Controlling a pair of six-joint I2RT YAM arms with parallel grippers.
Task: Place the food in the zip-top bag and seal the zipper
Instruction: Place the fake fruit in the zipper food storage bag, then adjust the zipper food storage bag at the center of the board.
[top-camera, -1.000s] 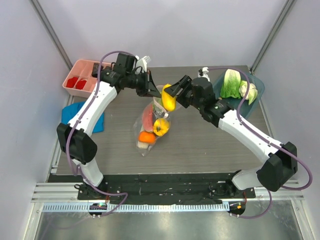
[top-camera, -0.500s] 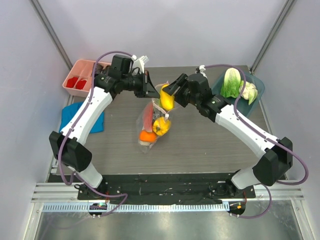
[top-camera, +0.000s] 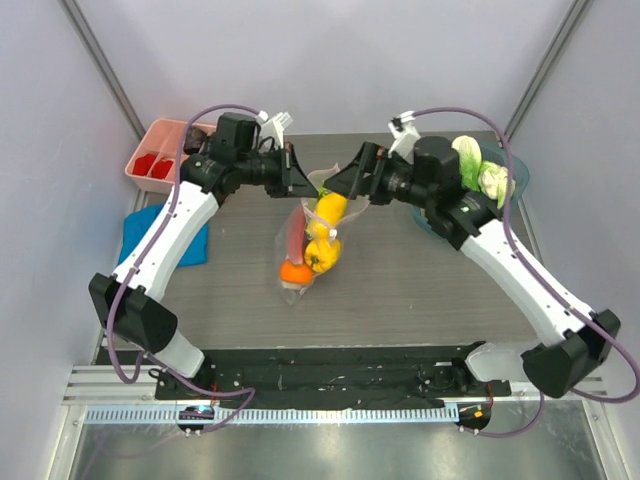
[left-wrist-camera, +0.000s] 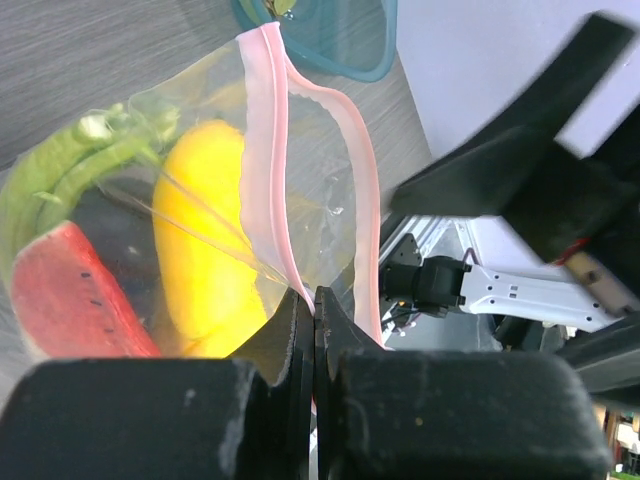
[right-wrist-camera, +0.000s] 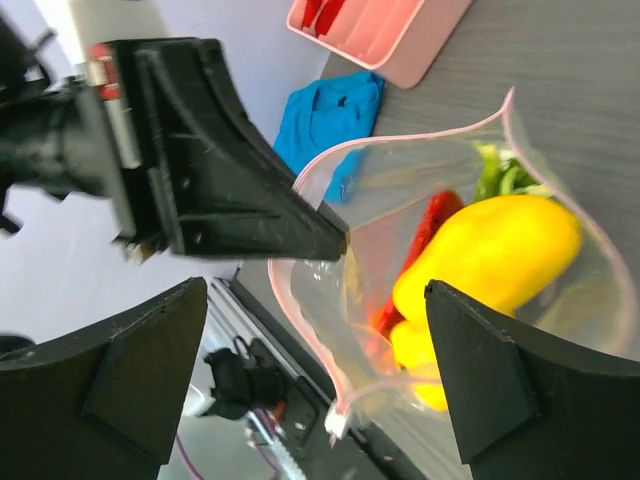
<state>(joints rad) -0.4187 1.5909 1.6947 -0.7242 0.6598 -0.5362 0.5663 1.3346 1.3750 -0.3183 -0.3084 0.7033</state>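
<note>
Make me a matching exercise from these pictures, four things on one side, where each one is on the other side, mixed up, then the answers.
Things:
1. yellow fruit
2. cabbage
3. blue cloth
4. zipper

Places:
A. in the teal bowl
B. pinched by the left gripper
C. inside the zip-top bag
D. on the table, near the pink tray

Pairs: 1-C, 2-A, 3-D, 4-B
</note>
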